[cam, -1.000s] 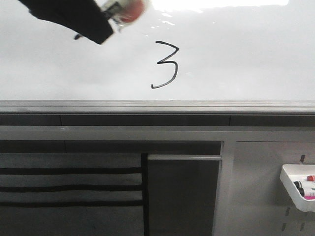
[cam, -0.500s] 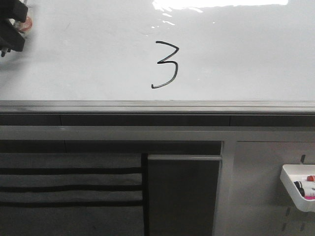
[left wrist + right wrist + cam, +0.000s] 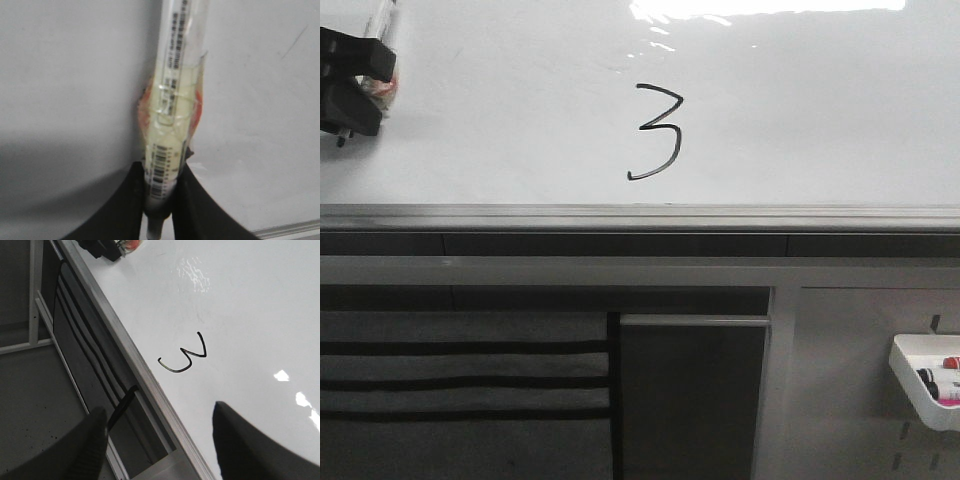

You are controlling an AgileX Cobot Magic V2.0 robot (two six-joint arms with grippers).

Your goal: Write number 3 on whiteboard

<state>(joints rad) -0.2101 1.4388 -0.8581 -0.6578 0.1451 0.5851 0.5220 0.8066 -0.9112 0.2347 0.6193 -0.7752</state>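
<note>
The left hand (image 3: pixel 159 192) is clamped on a clear-barrelled marker (image 3: pixel 172 115), held against the whiteboard (image 3: pixel 820 110) at its far left edge. The right hand (image 3: pixel 155 440) hangs spread open, holding nothing. The number 3 (image 3: pixel 655 132) sits mid-board, above the grey rail (image 3: pixel 720 216).

Top glare on whiteboard (image 3: pixel 820 110); wrist pics blurry

My whiteboard (image 3: pixel 800 110) is the surface here, glossy white with glare at twelve o'clock. The number 3 (image 3: pixel 655 133) sits drawn near its centre, above the grey rail (image 3: pixel 640 217) at six o'clock.
</note>
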